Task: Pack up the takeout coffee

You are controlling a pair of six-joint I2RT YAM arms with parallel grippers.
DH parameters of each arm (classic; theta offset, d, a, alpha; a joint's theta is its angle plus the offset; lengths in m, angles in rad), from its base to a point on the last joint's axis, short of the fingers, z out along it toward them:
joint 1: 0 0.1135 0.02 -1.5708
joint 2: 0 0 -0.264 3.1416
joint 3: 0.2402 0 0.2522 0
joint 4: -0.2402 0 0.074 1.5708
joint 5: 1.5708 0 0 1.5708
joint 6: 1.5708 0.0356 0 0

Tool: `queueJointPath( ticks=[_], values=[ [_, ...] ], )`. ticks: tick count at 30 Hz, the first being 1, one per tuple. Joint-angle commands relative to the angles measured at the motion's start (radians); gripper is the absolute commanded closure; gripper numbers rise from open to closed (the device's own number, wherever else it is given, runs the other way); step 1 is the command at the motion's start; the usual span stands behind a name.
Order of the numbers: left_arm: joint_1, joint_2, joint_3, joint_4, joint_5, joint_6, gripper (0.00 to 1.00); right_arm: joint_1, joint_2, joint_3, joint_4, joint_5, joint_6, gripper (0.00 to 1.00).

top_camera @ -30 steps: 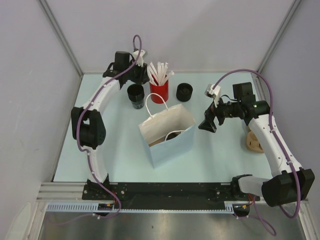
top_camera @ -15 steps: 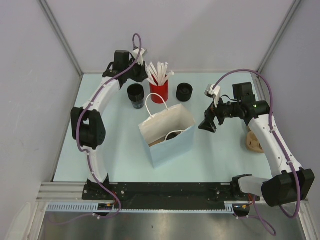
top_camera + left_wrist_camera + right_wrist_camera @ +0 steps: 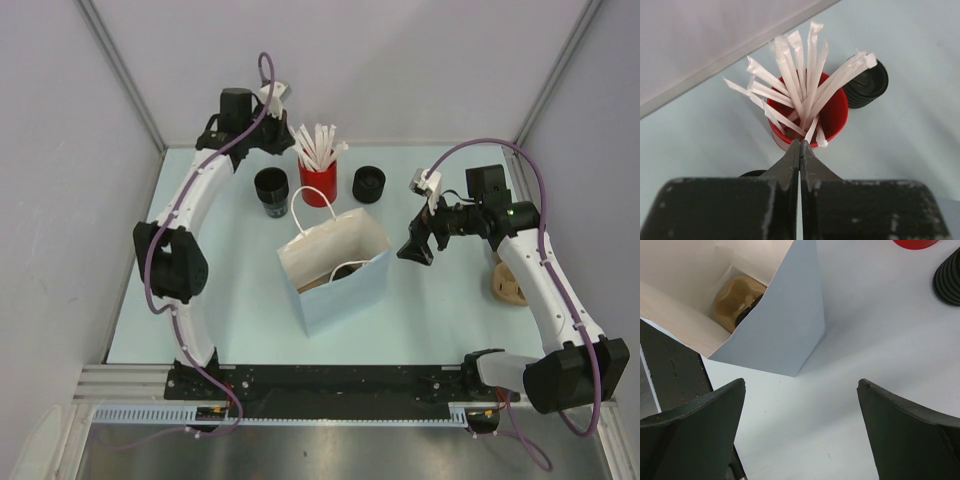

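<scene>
A black takeout coffee cup and a stack of black lids stand at the back of the table, one [image 3: 271, 190] left of the red cup [image 3: 318, 186] of white sticks and one [image 3: 368, 184] right of it. My left gripper [image 3: 288, 150] hovers behind the red cup, shut, tips meeting by the tops of the white sticks. In the left wrist view the red cup [image 3: 834, 117] fills the middle, with the stack of black lids [image 3: 869, 84] behind it. My right gripper [image 3: 412, 247] hangs open right of the white paper bag [image 3: 335, 265], nothing between its fingers [image 3: 801, 387].
The open bag [image 3: 785, 325] holds a tan cardboard piece [image 3: 735, 297] with something black beside it. A tan two-hole tray [image 3: 507, 283] lies at the table's right edge under my right arm. Grey walls close off the back and both sides.
My left gripper has closed and its wrist has shifted slightly back and to the left, behind the red cup. The right arm, bag and cups have not moved.
</scene>
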Motion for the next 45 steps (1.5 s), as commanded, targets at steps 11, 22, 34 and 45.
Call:
queueJointPath(
  ticks=[11, 22, 34, 45],
  values=[
    [0.002, -0.193, 0.237, -0.141, 0.009, -0.009, 1.0, -0.013, -0.028, -0.006, 0.034, -0.012, -0.003, 0.0],
    [0.002, -0.348, 0.259, -0.202, -0.021, 0.039, 1.0, -0.013, -0.042, -0.005, 0.035, -0.018, -0.004, 0.0],
    [0.002, -0.542, 0.193, -0.225, -0.021, 0.049, 1.0, -0.019, -0.054, -0.011, 0.039, -0.026, -0.003, 0.0],
    [0.002, -0.756, 0.032, -0.245, 0.015, 0.1, 1.0, -0.024, -0.058, -0.019, 0.042, -0.027, -0.009, 0.0]
  ],
)
